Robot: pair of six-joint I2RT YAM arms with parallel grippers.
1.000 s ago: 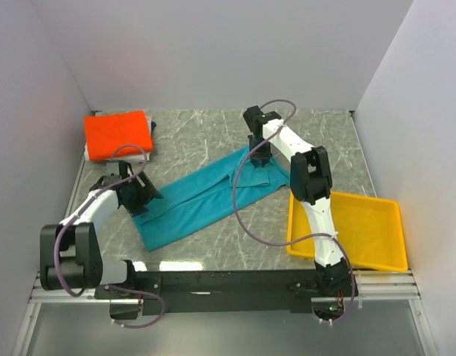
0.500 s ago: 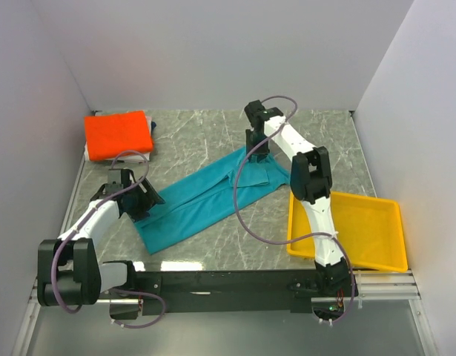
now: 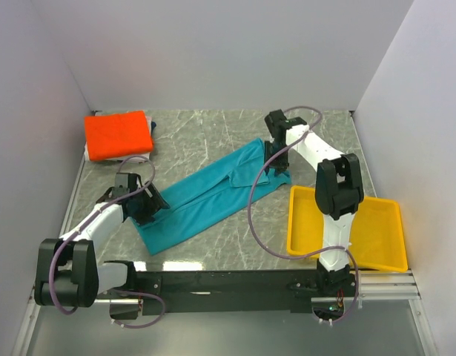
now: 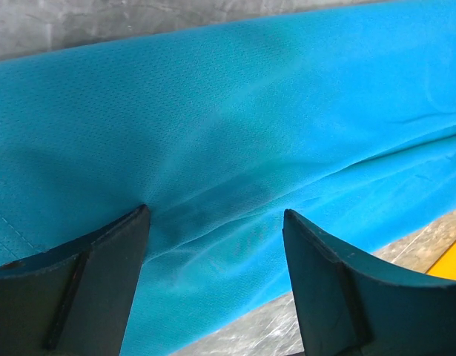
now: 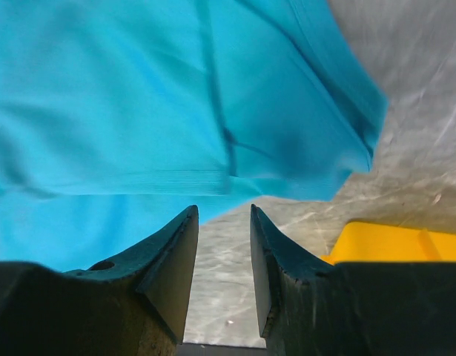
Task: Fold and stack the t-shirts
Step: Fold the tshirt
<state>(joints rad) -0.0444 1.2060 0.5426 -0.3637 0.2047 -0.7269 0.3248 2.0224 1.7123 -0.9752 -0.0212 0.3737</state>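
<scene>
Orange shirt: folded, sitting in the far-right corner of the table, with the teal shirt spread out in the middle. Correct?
Not quite. The orange shirt is folded, but it sits in the far-left corner, not the far-right; the top view shows this. The teal shirt does lie spread out in the middle.

The marble table (image 3: pixel 205 141) carries a teal shirt (image 3: pixel 205 196) across its centre. An orange shirt (image 3: pixel 118 135) sits at ten o'clock, a yellow tray (image 3: pixel 376 230) at four.
</scene>
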